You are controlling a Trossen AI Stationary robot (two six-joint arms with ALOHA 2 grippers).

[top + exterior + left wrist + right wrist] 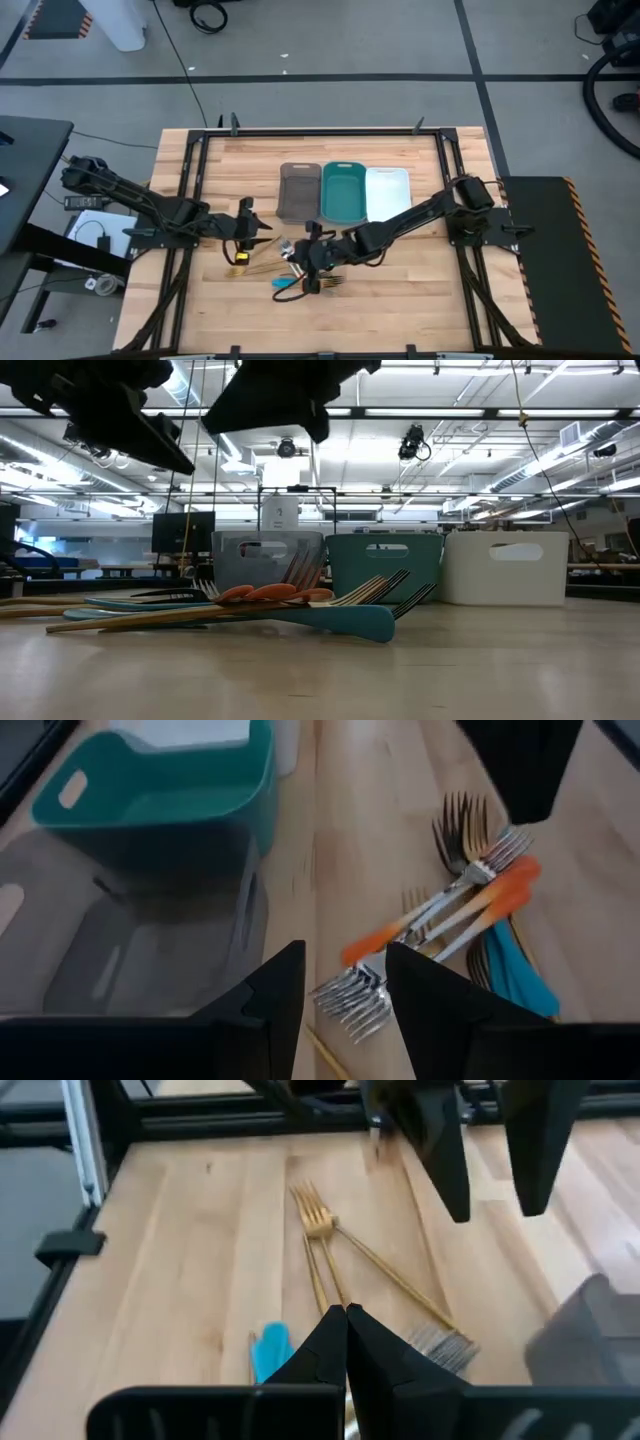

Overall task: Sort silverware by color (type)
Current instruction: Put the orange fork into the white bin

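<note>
High view: straight down, far. Low view: tabletop level, facing trays (385, 565). Both wrist views: close, sharing the silverware pile (470, 910).

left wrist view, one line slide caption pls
Open left end effector above orange-handled forks beside the grey tray.

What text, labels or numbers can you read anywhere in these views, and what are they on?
None can be read in any view.
The grey tray, teal tray and white tray: no lettering shows on them.
The silverware: no markings visible.
A white panel in the room behind the table, in the low view: if it carries print, it is too small to read.
</note>
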